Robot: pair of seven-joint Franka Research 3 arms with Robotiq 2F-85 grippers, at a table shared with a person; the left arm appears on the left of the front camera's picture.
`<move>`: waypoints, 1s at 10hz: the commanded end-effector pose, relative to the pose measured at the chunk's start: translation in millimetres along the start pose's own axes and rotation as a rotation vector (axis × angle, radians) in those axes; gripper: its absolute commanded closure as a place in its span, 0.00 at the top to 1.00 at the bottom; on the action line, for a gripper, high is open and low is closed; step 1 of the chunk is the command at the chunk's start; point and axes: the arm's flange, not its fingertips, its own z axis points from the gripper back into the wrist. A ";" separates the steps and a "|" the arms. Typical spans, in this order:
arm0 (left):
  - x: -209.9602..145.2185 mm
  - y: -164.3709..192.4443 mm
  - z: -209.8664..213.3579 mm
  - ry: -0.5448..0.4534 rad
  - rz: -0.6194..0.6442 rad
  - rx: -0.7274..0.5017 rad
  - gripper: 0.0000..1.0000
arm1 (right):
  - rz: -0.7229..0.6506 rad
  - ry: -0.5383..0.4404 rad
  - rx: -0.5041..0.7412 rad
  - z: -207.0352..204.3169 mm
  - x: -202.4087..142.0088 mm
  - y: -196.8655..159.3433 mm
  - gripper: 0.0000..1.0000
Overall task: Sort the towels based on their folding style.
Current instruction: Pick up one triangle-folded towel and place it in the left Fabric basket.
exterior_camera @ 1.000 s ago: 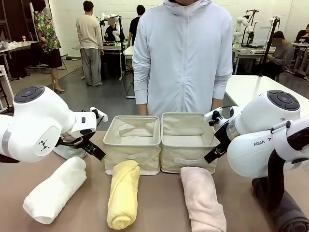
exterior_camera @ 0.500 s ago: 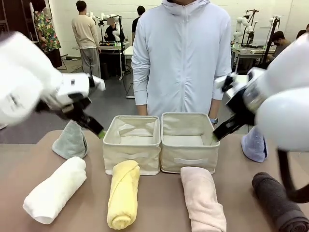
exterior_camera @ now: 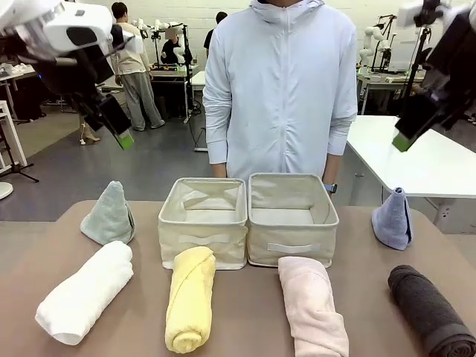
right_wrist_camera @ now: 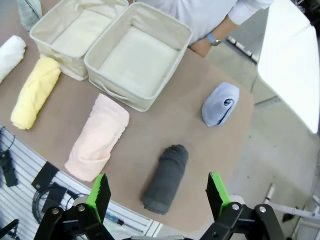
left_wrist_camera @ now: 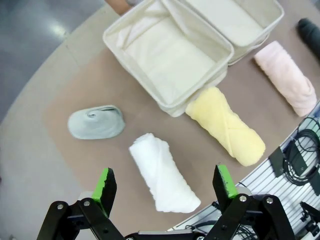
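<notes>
Four rolled towels lie along the table's near side: white [exterior_camera: 85,291], yellow [exterior_camera: 190,297], pink [exterior_camera: 312,305] and dark grey [exterior_camera: 431,312]. A sage-green cone towel [exterior_camera: 109,214] stands at the left and a light-blue cone towel [exterior_camera: 392,219] at the right. My left gripper [exterior_camera: 117,132] hangs high above the left end, open and empty, and its wrist view has the white roll [left_wrist_camera: 162,172] between the fingers far below. My right gripper [exterior_camera: 405,137] is high at the right, open and empty, over the grey roll [right_wrist_camera: 165,177].
Two beige fabric bins [exterior_camera: 203,221] [exterior_camera: 291,218] stand side by side mid-table with nothing in them. A person in a light hooded top [exterior_camera: 281,89] stands right behind them. A white table [exterior_camera: 416,149] lies beyond the right end.
Both arms have lifted from table height to high above the table, left arm up-left and right arm up-right. Both cone towels and the whole grey roll now show.
</notes>
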 end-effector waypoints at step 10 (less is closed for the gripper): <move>-18.9 65.6 15.4 -0.114 -0.342 -0.431 1.00 | 0.202 -0.082 0.582 -17.2 -17.4 -116.9 1.00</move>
